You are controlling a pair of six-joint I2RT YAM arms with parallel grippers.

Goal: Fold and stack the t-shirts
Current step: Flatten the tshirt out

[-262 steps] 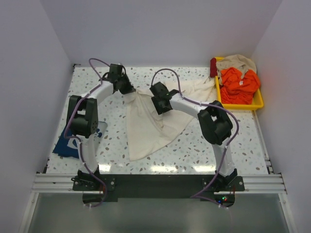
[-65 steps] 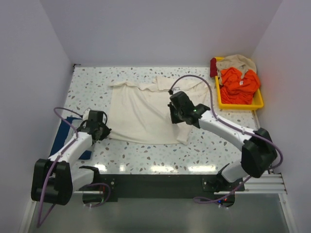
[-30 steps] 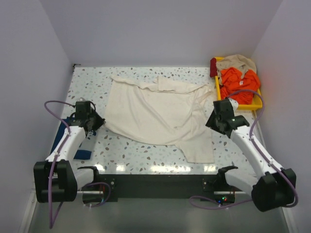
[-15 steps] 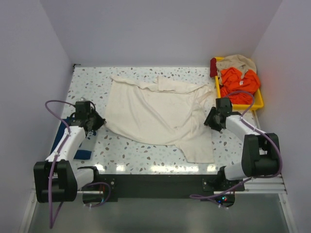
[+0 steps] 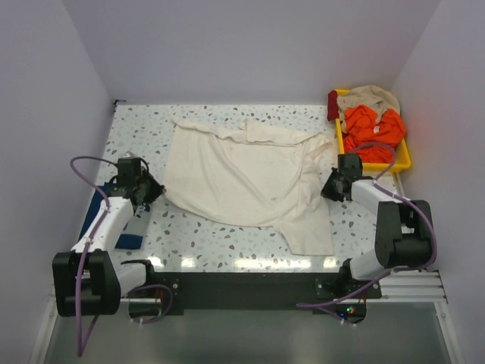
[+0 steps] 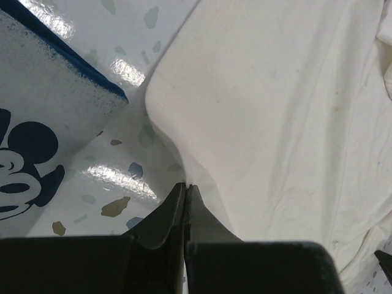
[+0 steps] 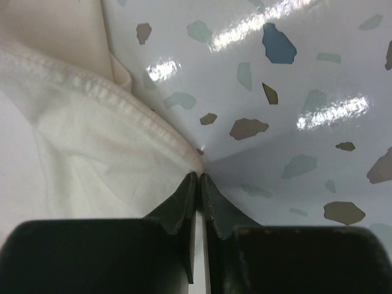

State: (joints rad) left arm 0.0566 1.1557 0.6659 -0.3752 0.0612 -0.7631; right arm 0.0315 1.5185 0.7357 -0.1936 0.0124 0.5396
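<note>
Where the large cream cotton t-shirt (image 5: 242, 171) lies: spread rumpled on speckled terrazzo table (image 5: 227, 243), one flap toward near edge
Left gripper (image 6: 185, 187): jaws together, pinching shirt's left edge
Right gripper (image 7: 199, 176): jaws together, pinching right hem
Navy blue printed t-shirt (image 5: 129, 241): far left, beside left gripper
Yellow plastic tray (image 5: 379, 165): far right, orange cloth (image 5: 371, 125) inside

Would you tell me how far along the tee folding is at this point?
Done: the navy tee looks folded, lying at the left of the table. In hand: the cream tee lies spread out, unfolded; the left jaws are shut on its left edge, the right jaws on its right hem. Left: fold it and stack the two tees.
</note>
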